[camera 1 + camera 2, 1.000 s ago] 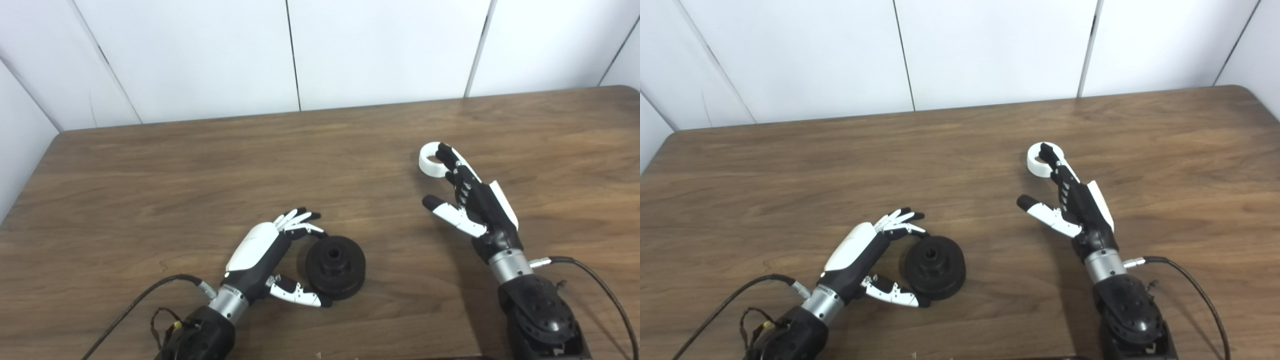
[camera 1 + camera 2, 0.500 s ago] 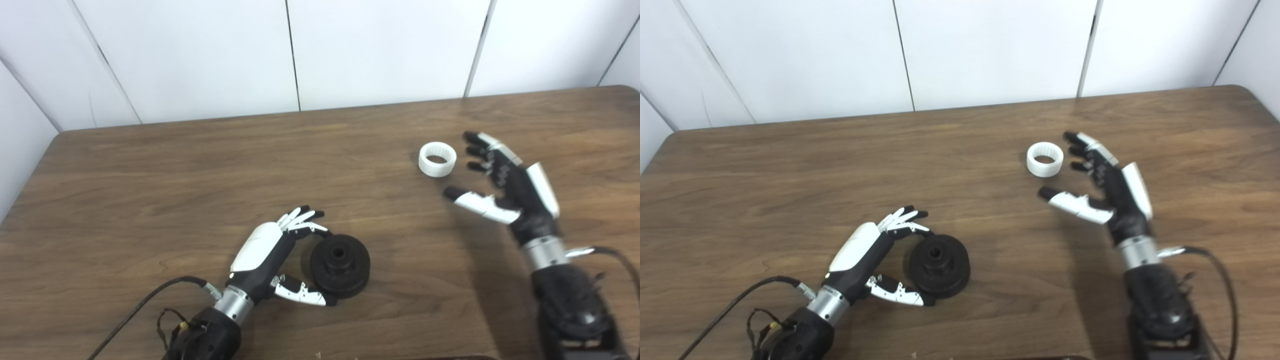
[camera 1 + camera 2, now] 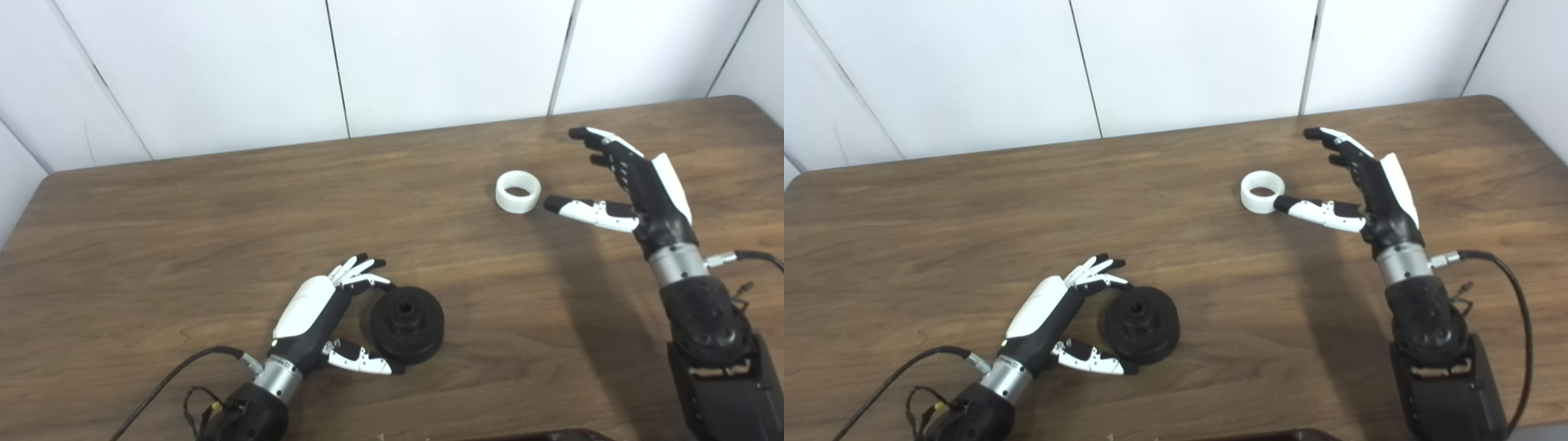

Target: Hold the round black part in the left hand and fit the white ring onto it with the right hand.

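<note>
Near left on the desk [image 3: 184, 245], the round black part [image 3: 407, 321] lies flat, bore up, cupped loosely by the left hand [image 3: 318, 312]. Far right, the white ring [image 3: 518, 192] lies flat, opening up; the right hand [image 3: 631, 184] is partly open and empty, thumb beside it, overlapping only in the right eye view.

A second ago our right hand [image 3: 637, 184] had its fingers over the white ring [image 3: 518, 192]. We have since pulled it off to the right and partly closed it, so the ring now lies clear, just left of the thumb tip. Our head cameras have also shifted, sliding the whole scene a little leftward.
</note>
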`<state>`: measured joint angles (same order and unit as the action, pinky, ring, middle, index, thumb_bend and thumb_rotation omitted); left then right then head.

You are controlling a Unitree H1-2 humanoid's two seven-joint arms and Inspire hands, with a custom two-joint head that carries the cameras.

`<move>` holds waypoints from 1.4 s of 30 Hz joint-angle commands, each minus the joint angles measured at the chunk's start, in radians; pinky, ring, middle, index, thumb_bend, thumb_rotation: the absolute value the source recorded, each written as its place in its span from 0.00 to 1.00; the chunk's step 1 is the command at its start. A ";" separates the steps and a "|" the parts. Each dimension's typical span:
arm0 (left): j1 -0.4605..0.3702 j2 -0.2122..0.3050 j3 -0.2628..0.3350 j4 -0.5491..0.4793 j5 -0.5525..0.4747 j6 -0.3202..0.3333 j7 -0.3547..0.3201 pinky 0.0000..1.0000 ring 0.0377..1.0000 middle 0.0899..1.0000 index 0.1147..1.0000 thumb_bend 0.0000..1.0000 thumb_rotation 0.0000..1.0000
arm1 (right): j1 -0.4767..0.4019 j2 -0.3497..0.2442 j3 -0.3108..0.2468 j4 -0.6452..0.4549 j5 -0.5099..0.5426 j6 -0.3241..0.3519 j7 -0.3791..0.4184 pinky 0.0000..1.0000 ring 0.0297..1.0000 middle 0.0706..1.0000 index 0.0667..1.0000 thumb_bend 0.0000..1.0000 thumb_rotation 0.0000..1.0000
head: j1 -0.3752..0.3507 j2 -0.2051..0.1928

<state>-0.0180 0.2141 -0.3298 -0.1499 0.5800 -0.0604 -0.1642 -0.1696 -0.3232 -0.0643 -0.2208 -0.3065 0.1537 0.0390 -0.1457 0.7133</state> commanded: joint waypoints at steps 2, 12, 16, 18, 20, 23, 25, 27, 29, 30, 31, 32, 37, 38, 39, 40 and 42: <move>-0.004 0.017 0.006 -0.002 0.019 -0.011 0.010 0.98 0.99 0.91 0.60 0.83 0.21 | -0.077 -0.046 0.032 0.011 -0.078 -0.007 0.008 0.93 0.94 0.88 0.76 0.91 0.44 | 0.000 -0.002; 0.005 0.013 0.007 -0.005 0.021 -0.004 0.010 0.97 0.99 0.92 0.61 0.83 0.21 | -0.188 -0.109 0.114 0.152 -0.175 -0.007 0.053 0.98 0.99 0.92 0.70 0.93 0.36 | 0.004 -0.007; 0.004 0.013 0.006 -0.002 0.023 -0.009 0.014 0.97 0.98 0.91 0.61 0.83 0.20 | -0.216 -0.112 0.130 0.177 -0.191 0.013 0.072 1.00 1.00 0.92 0.70 0.95 0.35 | 0.006 -0.011; 0.003 0.013 0.005 0.000 0.026 -0.010 0.017 0.97 0.98 0.91 0.60 0.83 0.19 | -0.229 -0.113 0.138 0.194 -0.194 0.014 0.080 1.00 1.00 0.92 0.71 0.95 0.36 | 0.007 -0.014; 0.002 0.012 0.005 0.001 0.024 -0.008 0.017 0.97 0.98 0.91 0.60 0.83 0.20 | -0.240 -0.112 0.143 0.212 -0.194 0.013 0.086 1.00 1.00 0.93 0.71 0.96 0.36 | 0.009 -0.014; 0.003 0.011 0.003 -0.005 0.025 -0.001 0.015 0.98 0.99 0.91 0.61 0.83 0.20 | -0.257 -0.112 0.152 0.246 -0.192 0.003 0.087 1.00 1.00 0.93 0.71 0.97 0.36 | 0.012 -0.016; 0.004 0.010 0.003 -0.003 0.024 -0.006 0.019 0.98 0.98 0.91 0.60 0.83 0.19 | -0.262 -0.111 0.156 0.261 -0.191 -0.004 0.085 1.00 1.00 0.93 0.71 0.96 0.37 | 0.014 -0.017; 0.004 0.009 0.003 0.002 0.021 -0.010 0.022 0.98 0.98 0.92 0.60 0.83 0.19 | -0.265 -0.112 0.160 0.269 -0.194 -0.005 0.084 1.00 1.00 0.93 0.71 0.96 0.38 | 0.015 -0.019; 0.004 0.009 0.002 0.005 0.018 -0.013 0.024 0.98 0.99 0.92 0.60 0.83 0.20 | -0.271 -0.111 0.163 0.278 -0.193 -0.004 0.084 1.00 1.00 0.93 0.71 0.96 0.38 | 0.015 -0.020; 0.004 0.009 0.002 0.007 0.018 -0.015 0.026 0.98 0.99 0.92 0.60 0.83 0.20 | -0.274 -0.111 0.165 0.284 -0.194 -0.004 0.084 1.00 1.00 0.93 0.71 0.96 0.38 | 0.016 -0.021; 0.004 0.009 0.002 0.009 0.018 -0.017 0.028 0.98 0.99 0.92 0.60 0.83 0.20 | -0.277 -0.110 0.167 0.290 -0.194 -0.004 0.084 1.00 1.00 0.93 0.72 0.96 0.38 | 0.017 -0.022; 0.004 0.009 0.002 0.009 0.017 -0.016 0.027 0.98 0.99 0.92 0.60 0.83 0.20 | -0.281 -0.111 0.170 0.295 -0.194 -0.001 0.087 1.00 1.00 0.93 0.72 0.96 0.38 | 0.017 -0.022; 0.002 0.009 0.002 0.011 0.019 -0.019 0.030 0.98 0.99 0.92 0.60 0.84 0.21 | -0.303 -0.117 0.187 0.324 -0.199 0.015 0.108 1.00 1.00 0.94 0.75 0.97 0.41 | 0.020 -0.024; 0.002 0.009 0.002 0.012 0.019 -0.021 0.031 0.98 0.99 0.92 0.60 0.84 0.21 | -0.307 -0.118 0.189 0.329 -0.200 0.017 0.112 1.00 1.00 0.94 0.75 0.98 0.42 | 0.019 -0.024; 0.002 0.010 0.003 0.012 0.020 -0.021 0.032 0.98 0.99 0.92 0.60 0.84 0.21 | -0.313 -0.120 0.194 0.337 -0.204 0.019 0.117 1.00 1.00 0.94 0.76 0.98 0.42 | 0.019 -0.026; 0.002 0.010 0.003 0.012 0.020 -0.021 0.032 0.98 0.99 0.92 0.60 0.84 0.21 | -0.317 -0.122 0.196 0.341 -0.206 0.019 0.120 1.00 1.00 0.95 0.77 0.99 0.43 | 0.019 -0.026; 0.003 0.009 0.003 0.010 0.020 -0.019 0.031 0.98 0.99 0.92 0.60 0.84 0.22 | -0.323 -0.124 0.200 0.348 -0.211 0.021 0.124 1.00 1.00 0.95 0.78 0.99 0.44 | 0.020 -0.027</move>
<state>-0.0067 0.2122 -0.3283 -0.1458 0.5800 -0.0695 -0.1426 -0.4339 -0.4180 0.1427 0.1506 -0.5080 0.1818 0.1661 -0.1258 0.6857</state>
